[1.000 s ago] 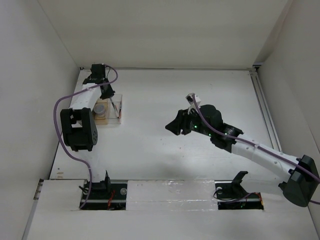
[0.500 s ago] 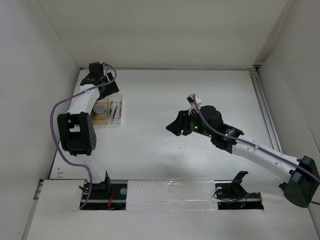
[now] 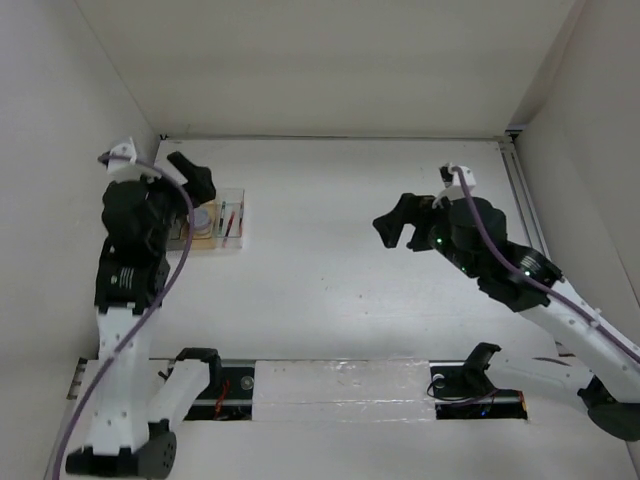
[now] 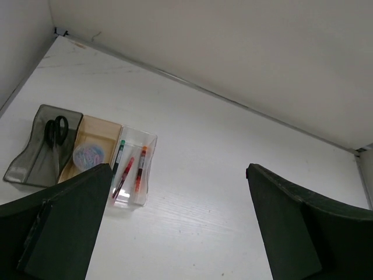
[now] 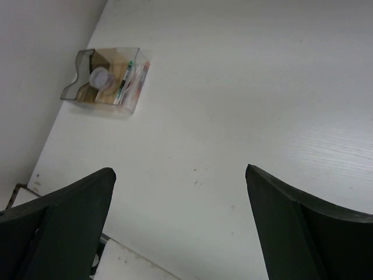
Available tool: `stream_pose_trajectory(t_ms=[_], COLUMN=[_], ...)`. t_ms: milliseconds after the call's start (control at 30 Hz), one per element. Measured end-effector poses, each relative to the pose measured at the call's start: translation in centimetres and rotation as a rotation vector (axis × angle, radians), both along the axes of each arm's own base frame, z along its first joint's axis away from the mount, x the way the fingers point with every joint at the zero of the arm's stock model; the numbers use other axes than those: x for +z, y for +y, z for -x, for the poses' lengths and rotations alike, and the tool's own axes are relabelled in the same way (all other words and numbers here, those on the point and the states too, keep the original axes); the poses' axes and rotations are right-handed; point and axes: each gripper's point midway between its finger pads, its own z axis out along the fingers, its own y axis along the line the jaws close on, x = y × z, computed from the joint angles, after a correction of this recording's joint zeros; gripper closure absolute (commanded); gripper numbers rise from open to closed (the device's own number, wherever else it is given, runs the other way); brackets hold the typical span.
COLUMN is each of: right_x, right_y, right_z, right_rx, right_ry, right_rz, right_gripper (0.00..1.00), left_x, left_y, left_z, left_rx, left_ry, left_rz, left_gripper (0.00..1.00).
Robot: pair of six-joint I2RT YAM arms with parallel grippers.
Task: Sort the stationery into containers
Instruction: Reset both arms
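The clear tray [image 4: 148, 143] lies at the table's left, with two red pens [image 4: 140, 169] and a dark green pen [image 4: 119, 158] side by side in its clear compartment. A greyish roll [image 4: 88, 155] sits in the tan compartment. Next to it on the left, the smoky cup [image 4: 23, 166] holds the black-handled scissors [image 4: 56, 129]. My left gripper [image 3: 195, 178] hangs open high above the tray [image 3: 236, 236], with nothing between its jaws. Far to the right, my right gripper [image 3: 396, 222] is raised and open too, and empty. The right wrist view shows the tray [image 5: 131, 106] far off.
White walls close the table in at the left, back and right. A metal rail [image 3: 525, 215] runs along the right edge. The arm bases and a strip with cables [image 3: 340, 385] line the near edge.
The left gripper has let go over the tray, opened wide and lifted back and up. The right gripper has opened wider and the arm has pulled up and to the right.
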Motion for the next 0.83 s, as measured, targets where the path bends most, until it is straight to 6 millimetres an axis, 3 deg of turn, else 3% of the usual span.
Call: stream_pose_trajectory(t_ms=[133, 200, 333, 467, 600, 833], right_x=[3.2, 4.2, 4.7, 5.3, 5.1, 4.2], right_y=[-4.2, -6.4, -10.0, -12.9, -14.3, -15.1], right_z=[1.5, 2.6, 5.1, 7.6, 9.0, 9.6], right_rx=[-0.112, -0.158, -0.198, -0.215, -0.220, -0.235], right_ry=[-0.031, -0.043, -0.058, -0.081, -0.074, -0.047], right_rz=[-0.005, -0.013, -0.033, -0.079, -0.098, -0.086], right_gripper=[0.00, 0.00, 0.00, 0.00, 0.00, 0.00], left_x=[-0.2, -1.3, -3.6, -2.0, -0.3, -1.3], left_y=[0.6, 0.8, 1.3, 1.5, 1.4, 1.6], left_z=[6.3, 8.8, 12.4, 14.8, 16.1, 17.1], left_rx=[0.018, 0.025, 0.050, 0.052, 0.043, 0.053], left_ry=[-0.096, -0.130, -0.121, -0.200, -0.243, -0.231], left_rz=[0.021, 0.026, 0.046, 0.058, 0.073, 0.078], left_gripper=[0.00, 0.00, 0.00, 0.00, 0.00, 0.00])
